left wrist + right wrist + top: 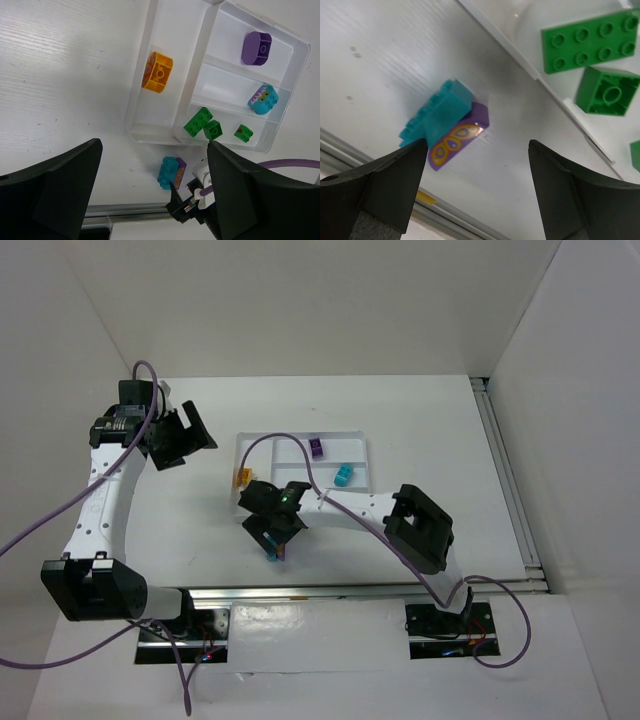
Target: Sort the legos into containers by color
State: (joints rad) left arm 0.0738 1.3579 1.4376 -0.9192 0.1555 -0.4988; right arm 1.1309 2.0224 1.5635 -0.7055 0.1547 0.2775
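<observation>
A cyan brick stacked on a purple brick with a yellow print [451,131] lies on the table just outside the tray's near edge; it also shows in the left wrist view [171,172] and the top view [277,554]. My right gripper [477,185] is open and empty and hovers over this stack, whose left end is at the left finger. The white tray [145,117] holds an orange brick [157,72], a purple brick [256,48], a cyan brick [263,99] and three green bricks [198,121]. My left gripper [182,436] is open and empty, raised left of the tray.
A metal rail [370,588] runs along the table's near edge, close in front of the stack. The right arm [420,525] reaches across the tray's near right corner. White walls enclose the table on the left, back and right.
</observation>
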